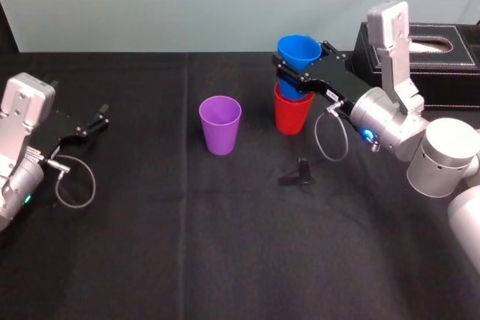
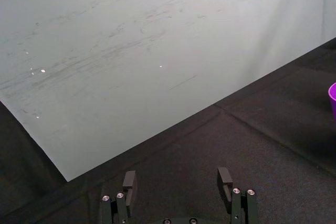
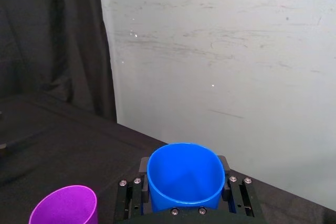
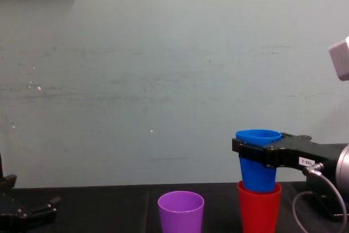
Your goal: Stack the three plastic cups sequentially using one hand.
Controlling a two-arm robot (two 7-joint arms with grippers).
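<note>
**Blue cup at the red cup's mouth, purple cup not yet stacked**

The left gripper (image 1: 96,121) sits parked at the table's left side, jaws apart and empty. Mid-table the purple cup (image 1: 220,124) stands upright and alone. To its right, the right gripper (image 1: 304,69) is clamped on the blue cup (image 1: 298,49) just under its rim. The cup's base sits inside the red cup (image 1: 292,114). By my reading, the first stack is nearly made but not released, and the purple cup is left to do.

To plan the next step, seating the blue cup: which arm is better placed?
Right. The right gripper holds the blue cup, its base inside the red cup; the left gripper rests open, far to the left.
</note>
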